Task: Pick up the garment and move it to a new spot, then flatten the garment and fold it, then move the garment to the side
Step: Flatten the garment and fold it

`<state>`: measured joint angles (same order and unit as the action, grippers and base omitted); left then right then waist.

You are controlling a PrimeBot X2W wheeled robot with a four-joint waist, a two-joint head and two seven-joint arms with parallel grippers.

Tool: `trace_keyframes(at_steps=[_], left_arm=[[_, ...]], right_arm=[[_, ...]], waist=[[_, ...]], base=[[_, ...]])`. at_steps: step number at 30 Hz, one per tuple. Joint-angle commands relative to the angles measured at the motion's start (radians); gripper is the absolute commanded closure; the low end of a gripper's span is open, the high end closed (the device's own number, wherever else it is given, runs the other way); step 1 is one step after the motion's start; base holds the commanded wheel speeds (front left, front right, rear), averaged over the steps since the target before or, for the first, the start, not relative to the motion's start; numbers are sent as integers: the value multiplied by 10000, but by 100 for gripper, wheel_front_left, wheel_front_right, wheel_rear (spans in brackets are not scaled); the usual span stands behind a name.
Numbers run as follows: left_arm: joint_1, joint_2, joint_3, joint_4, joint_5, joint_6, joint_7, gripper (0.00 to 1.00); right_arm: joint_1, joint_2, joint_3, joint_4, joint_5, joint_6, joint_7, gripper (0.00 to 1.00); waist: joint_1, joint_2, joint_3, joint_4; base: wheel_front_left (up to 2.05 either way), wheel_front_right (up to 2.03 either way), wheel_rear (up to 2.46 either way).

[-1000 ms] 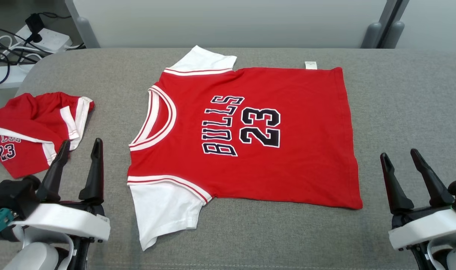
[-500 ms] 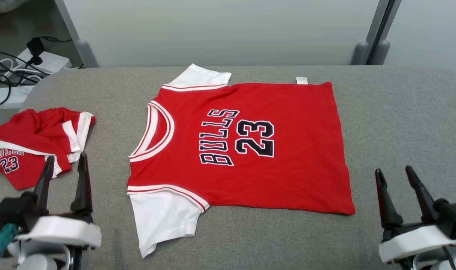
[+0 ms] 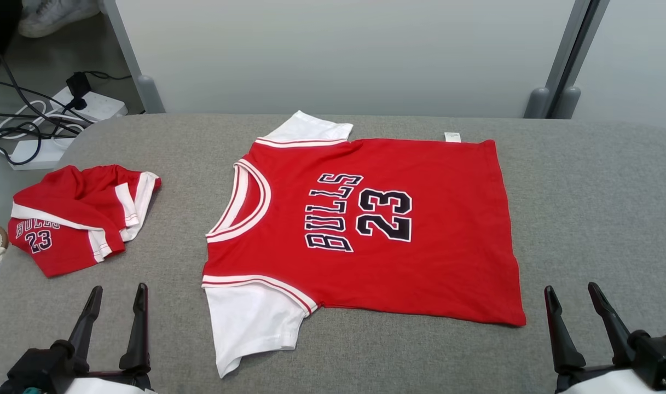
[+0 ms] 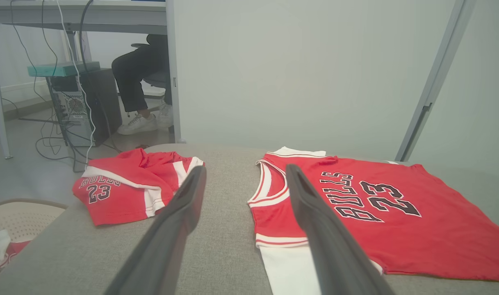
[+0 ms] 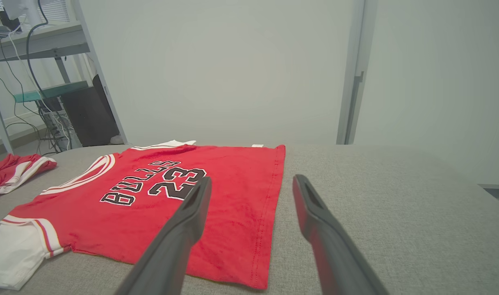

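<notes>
Honestly, your jersey [image 3: 365, 230] looks light and floppy, so it'll sag. It's flat in the middle of the counter [image 3: 595, 208], collar left. Pinch the near sleeve [image 3: 250, 323] and near hem corner [image 3: 514, 316]. Your left tool [image 3: 119, 287] and right tool [image 3: 570, 287] gape wide, empty. Grey cloth top looks grippy; another red garment [image 3: 81, 224] bunched left, power strip [image 3: 94, 105] on the floor beyond.

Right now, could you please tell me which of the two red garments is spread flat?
The white-sleeved jersey at the centre lies flat; the smaller garment on the left is crumpled.
</notes>
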<state>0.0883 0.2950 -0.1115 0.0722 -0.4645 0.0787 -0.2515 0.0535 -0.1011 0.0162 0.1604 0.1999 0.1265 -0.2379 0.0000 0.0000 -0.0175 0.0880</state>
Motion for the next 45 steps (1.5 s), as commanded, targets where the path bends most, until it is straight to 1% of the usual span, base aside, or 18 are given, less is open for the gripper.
trace_keyframes(at_steps=[1,3,9,19,31,33,36,45], left_arm=[[-273,137,403,-223,126,-132,-102,0],[-173,60,388,-204,197,-222,-102,0],[-102,19,346,-66,176,-271,-91,0],[-138,35,318,62,113,-193,-36,0],[-164,92,194,0,127,-73,118,0],[-216,80,151,-7,101,-51,239,0],[-292,67,16,-7,4,-140,488,0],[-453,21,-414,398,-614,-542,1751,0]], right_arm=[[1,-84,194,-423,-77,42,-82,0],[252,31,148,-694,-17,42,-24,0],[528,170,32,-1012,-4,42,149,0],[549,266,84,-1216,-45,42,287,0],[444,325,158,-1166,-36,42,275,0],[398,328,184,-1136,-30,42,306,0],[274,277,306,-1007,-8,42,434,0],[-627,-184,717,227,173,42,828,0]], waist=[[0,0,-47,6],[0,0,-95,-14],[0,0,-126,-73],[0,0,-112,-167],[0,0,-34,-237],[0,0,6,-255],[0,0,128,-315],[0,0,1137,-366]], base=[[0,0,0],[0,0,0],[0,0,0],[0,0,0],[0,0,0],[0,0,0],[0,0,0],[0,0,0]])
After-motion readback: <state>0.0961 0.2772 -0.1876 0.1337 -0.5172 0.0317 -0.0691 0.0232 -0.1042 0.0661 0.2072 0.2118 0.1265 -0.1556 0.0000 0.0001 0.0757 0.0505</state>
